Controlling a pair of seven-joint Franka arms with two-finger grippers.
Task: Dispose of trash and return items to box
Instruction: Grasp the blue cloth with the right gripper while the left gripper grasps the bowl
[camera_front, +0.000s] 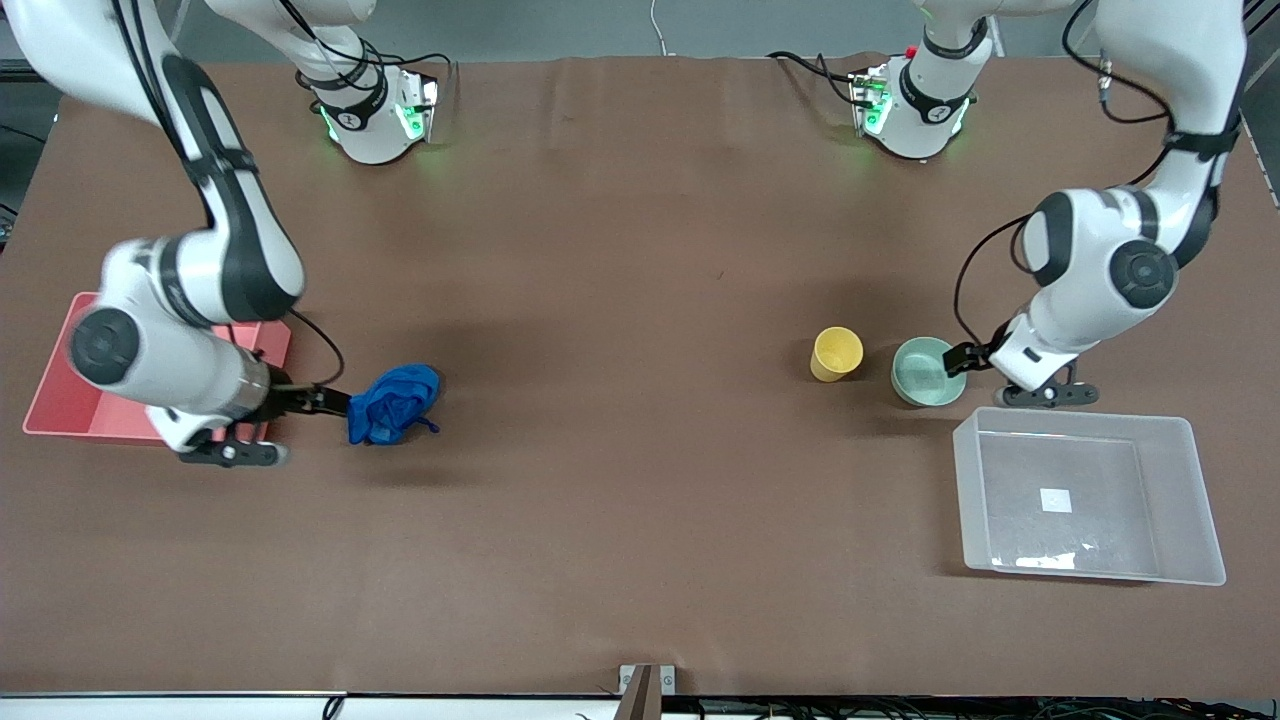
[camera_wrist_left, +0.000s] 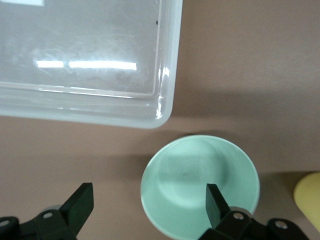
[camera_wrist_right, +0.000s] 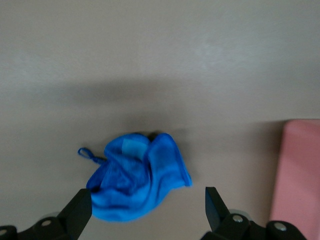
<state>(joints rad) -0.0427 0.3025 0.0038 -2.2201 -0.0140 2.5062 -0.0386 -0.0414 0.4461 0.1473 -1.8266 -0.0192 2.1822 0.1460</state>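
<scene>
The blue cloth wad (camera_front: 393, 402) lies on the table beside the pink bin. My right gripper (camera_front: 335, 402) is open just over the cloth's edge; in the right wrist view the cloth (camera_wrist_right: 135, 185) lies partly between the open fingers of that gripper (camera_wrist_right: 146, 199). The mint-green bowl (camera_front: 925, 371) stands beside the yellow cup (camera_front: 836, 353), close to the clear tub (camera_front: 1195, 500), which is empty. My left gripper (camera_front: 965, 357) is open at the bowl's rim. In the left wrist view the gripper (camera_wrist_left: 147, 192) has one finger over the bowl (camera_wrist_left: 200, 180) and the other outside it.
The pink bin (camera_front: 60, 415) sits at the right arm's end of the table, partly hidden by that arm, and shows in the right wrist view (camera_wrist_right: 300, 175). The clear tub (camera_wrist_left: 85, 60) and the cup (camera_wrist_left: 308, 197) show in the left wrist view.
</scene>
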